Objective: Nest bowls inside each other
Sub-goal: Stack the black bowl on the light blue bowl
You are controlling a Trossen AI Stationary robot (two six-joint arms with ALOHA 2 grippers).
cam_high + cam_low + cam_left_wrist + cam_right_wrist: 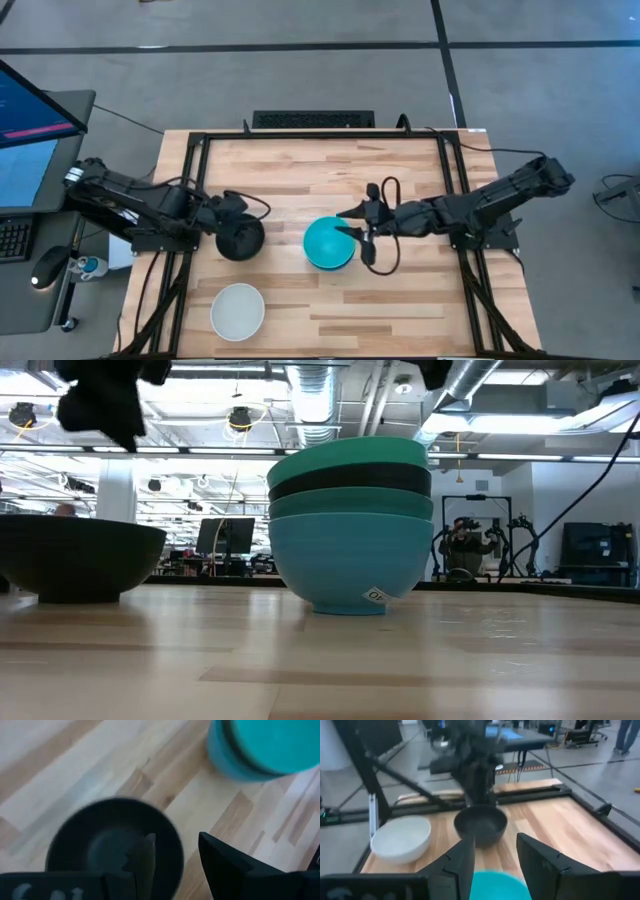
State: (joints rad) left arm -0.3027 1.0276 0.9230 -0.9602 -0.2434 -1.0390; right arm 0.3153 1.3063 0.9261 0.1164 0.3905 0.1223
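Note:
Several bowls are nested in a stack (328,243) at mid-table: a blue one at the bottom (345,565), a black one between teal ones, and a teal-green one on top. The stack stands on the blue bowl's foot. A single black bowl (240,240) (75,560) stands to its left, and a white bowl (237,310) sits near the table's near edge. My left gripper (176,837) hovers open above the black bowl's rim (175,851). My right gripper (357,234) (495,837) is open above the stack's right edge (495,887), clear of it.
A black metal frame (200,150) borders the wooden table top. Bare wood lies along the far side and the near right part (400,310). A monitor, keyboard and mouse sit off the table's left edge (30,130).

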